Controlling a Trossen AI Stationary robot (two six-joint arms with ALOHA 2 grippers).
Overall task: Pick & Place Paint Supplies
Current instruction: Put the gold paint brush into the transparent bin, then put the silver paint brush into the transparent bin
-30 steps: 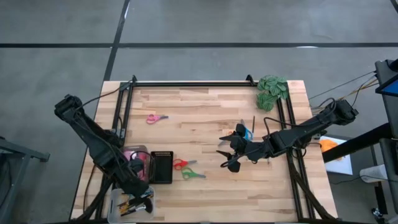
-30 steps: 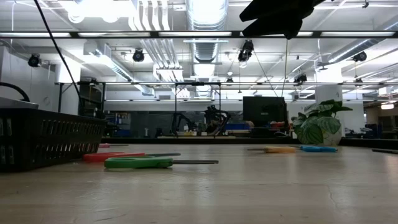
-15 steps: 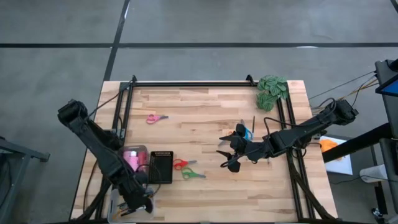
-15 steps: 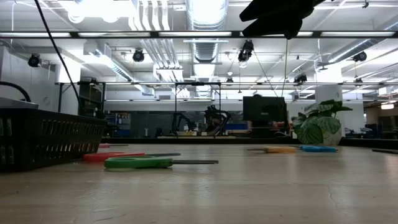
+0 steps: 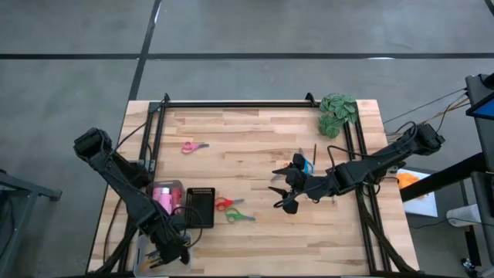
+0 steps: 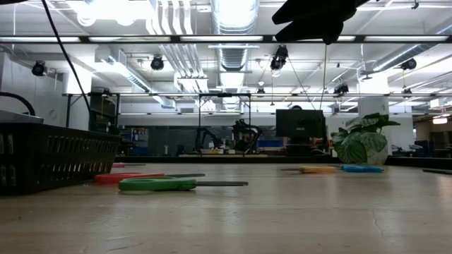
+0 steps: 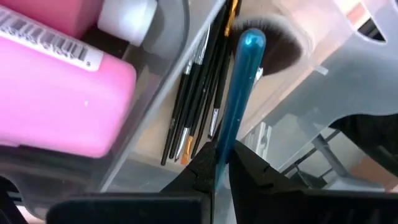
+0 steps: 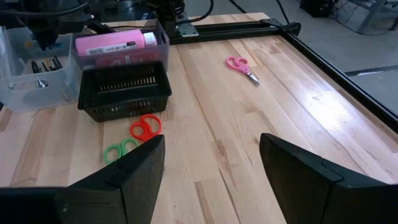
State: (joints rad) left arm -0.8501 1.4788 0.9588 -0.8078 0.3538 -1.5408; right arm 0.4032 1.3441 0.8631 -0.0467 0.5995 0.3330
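Brush poised over the clear bin
Left end effector (image 7: 221,163) pinches the blue-handled brush (image 7: 241,93); an off-centre release could tip it outside the clear bin (image 5: 144,251). Right end effector (image 5: 282,190) hovers spread.

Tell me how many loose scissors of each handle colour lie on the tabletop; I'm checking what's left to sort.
Pink scissors: 1
Red scissors: 1
Green scissors: 1
Orange scissors: 1
Blue scissors: 1
Total: 5
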